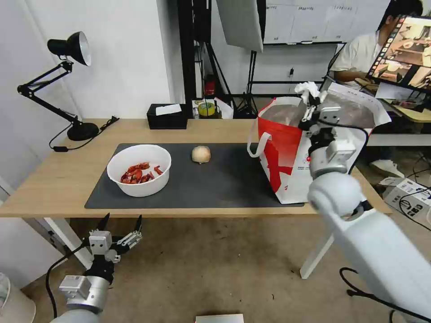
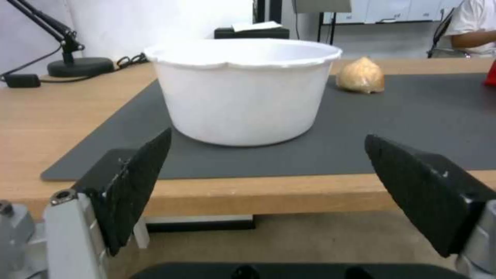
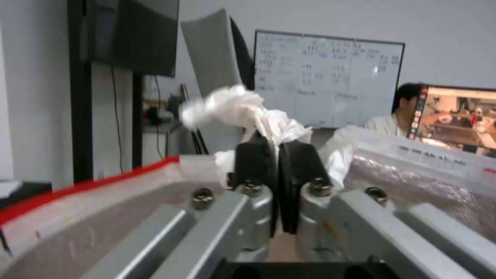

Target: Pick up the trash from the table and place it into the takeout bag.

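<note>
Wood table (image 1: 54, 179) carried a grey mat (image 1: 215, 179), with a lamp (image 1: 67, 85) at its far left corner. On the mat: bowl (image 1: 139, 169) of red shells, ball (image 1: 200, 154), bag (image 1: 287, 152). Right gripper (image 1: 310, 105) pinched the napkin (image 1: 308, 91) above the bag's mouth; left gripper (image 1: 121, 224) hung spread apart below the table edge.

Red-and-white takeout bag (image 1: 287, 152), white napkin (image 1: 309, 89)

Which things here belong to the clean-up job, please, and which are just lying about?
Job:
- napkin, pinched in the right tool above the bag
- bowl of shells
- ball
- left tool, open, below the table edge

Lying about:
- lamp
- tissue box
- tape roll
</note>
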